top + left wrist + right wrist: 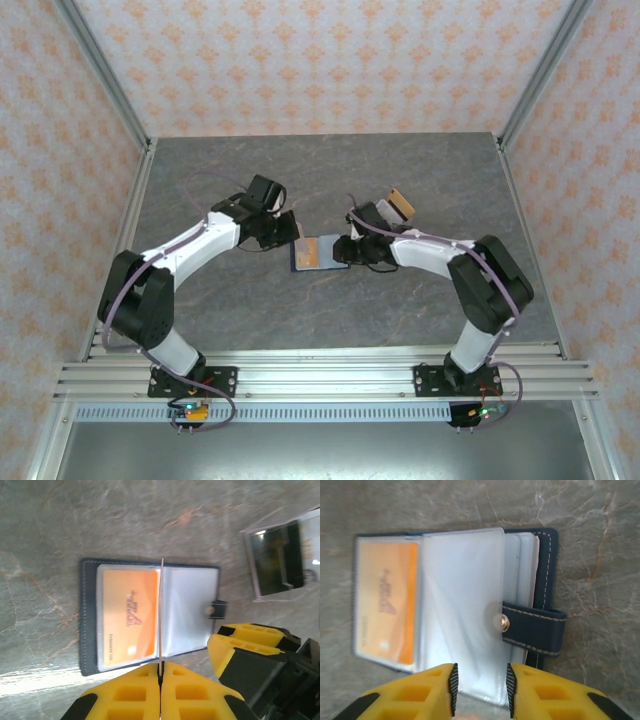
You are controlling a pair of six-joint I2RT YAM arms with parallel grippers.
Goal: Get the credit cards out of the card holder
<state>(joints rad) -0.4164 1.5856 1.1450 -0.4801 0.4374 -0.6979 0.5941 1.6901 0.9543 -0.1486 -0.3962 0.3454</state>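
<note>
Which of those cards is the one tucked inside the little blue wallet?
The orange card, sitting behind clear plastic in the open navy card holder. Another card is held in the left gripper.

The left arm [185, 245] and the right arm [430, 250] are built of white shells joined by black joint housings, with thin purple-grey cables [215, 178] looped along them. Each is bolted to a black base plate [195, 380]. The left tool [160, 672] and the right tool [480, 682] are fitted with yellow fingers moulded with rectangular recesses. Black ribbed pads [453, 687] are seen on the right one.
</note>
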